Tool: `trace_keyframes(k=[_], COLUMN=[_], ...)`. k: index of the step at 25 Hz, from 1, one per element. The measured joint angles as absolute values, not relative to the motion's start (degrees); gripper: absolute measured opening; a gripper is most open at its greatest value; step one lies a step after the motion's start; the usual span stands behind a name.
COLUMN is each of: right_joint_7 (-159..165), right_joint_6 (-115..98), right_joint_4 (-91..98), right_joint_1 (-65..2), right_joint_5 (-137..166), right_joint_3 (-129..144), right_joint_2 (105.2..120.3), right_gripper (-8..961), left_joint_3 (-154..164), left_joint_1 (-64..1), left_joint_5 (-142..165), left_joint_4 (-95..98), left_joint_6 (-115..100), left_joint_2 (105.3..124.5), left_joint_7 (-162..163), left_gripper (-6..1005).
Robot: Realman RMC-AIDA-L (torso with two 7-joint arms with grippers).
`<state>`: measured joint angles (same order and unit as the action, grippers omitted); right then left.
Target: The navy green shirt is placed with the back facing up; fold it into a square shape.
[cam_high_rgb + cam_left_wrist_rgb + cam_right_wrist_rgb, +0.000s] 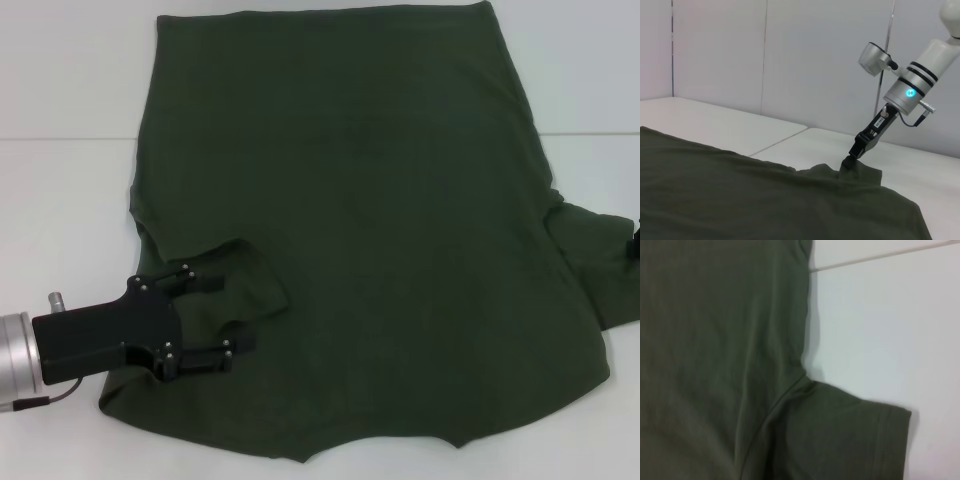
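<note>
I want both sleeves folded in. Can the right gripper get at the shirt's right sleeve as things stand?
Probably yes: the right gripper is already down at the right sleeve of the navy green shirt, with nothing lying on that sleeve.

Right gripper (635,243) cut off at head view's edge; shirt (350,230) hem lies just inside the top edge.

White table (60,200), smooth and matte, crossed by 1 thin seam (65,138) running side to side. Behind, in left wrist view, pale wall panels (715,50) with vertical joints.
</note>
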<state>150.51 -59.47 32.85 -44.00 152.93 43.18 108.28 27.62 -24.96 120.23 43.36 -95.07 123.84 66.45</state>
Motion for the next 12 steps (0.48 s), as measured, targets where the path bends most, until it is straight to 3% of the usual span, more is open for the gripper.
trace_keyframes(k=[12], right_joint_7=[150.3], right_joint_6=[-59.8], right_joint_4=[34.0], right_joint_1=[-42.6], right_joint_5=[152.4], right_joint_3=[41.9], right_joint_2=[107.69], right_gripper=[19], left_joint_3=[27.5], left_joint_1=[-24.9], left_joint_5=[120.2], left_joint_4=[43.1], left_joint_6=[-94.9], left_joint_2=[123.83], left_joint_7=[66.5], left_gripper=[864])
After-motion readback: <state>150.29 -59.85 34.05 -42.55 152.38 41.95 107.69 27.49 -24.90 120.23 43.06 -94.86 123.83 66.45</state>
